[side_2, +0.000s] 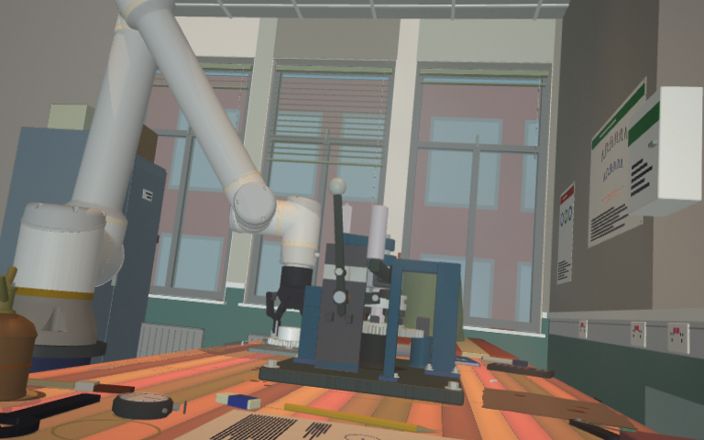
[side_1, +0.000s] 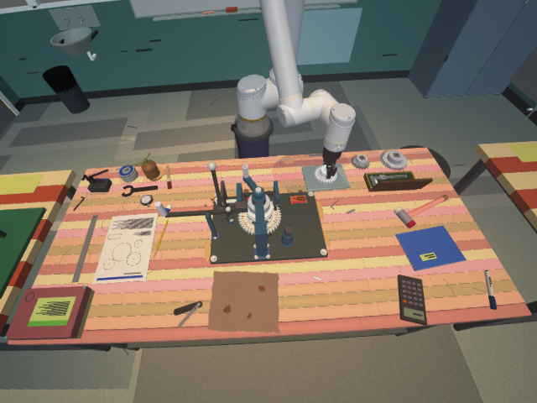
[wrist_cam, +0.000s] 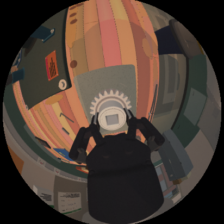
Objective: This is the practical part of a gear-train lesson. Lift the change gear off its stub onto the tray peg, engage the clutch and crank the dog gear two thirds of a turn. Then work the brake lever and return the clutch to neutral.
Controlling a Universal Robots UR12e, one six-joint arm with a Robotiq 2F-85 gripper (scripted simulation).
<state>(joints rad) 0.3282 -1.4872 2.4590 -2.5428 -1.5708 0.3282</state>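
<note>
My gripper (side_1: 329, 173) (side_2: 283, 324) (wrist_cam: 111, 118) is down over the grey tray (side_1: 325, 178) (wrist_cam: 106, 81) at the far side of the bench. The white change gear (side_1: 323, 174) (side_2: 283, 334) (wrist_cam: 111, 108) sits on the tray, its hub with a square hole facing up. The gear-train rig stands on a dark base plate (side_1: 266, 230) (side_2: 363, 381) nearer the middle. It carries the large toothed dog gear (side_1: 260, 219), a tall ball-topped lever (side_1: 213, 182) (side_2: 338, 244) and a blue stub (side_1: 287, 236). My gripper is closed on the hub of the change gear.
A wooden case (side_1: 397, 180) lies right of the tray, with two spare gears (side_1: 360, 161) (side_1: 393, 159) behind it. A hammer (side_1: 418, 210), blue notebook (side_1: 429, 247) and calculator (side_1: 412, 299) lie to the right. A drawing sheet (side_1: 126, 245), ruler (side_1: 84, 247) and brown cloth (side_1: 243, 301) lie left and front.
</note>
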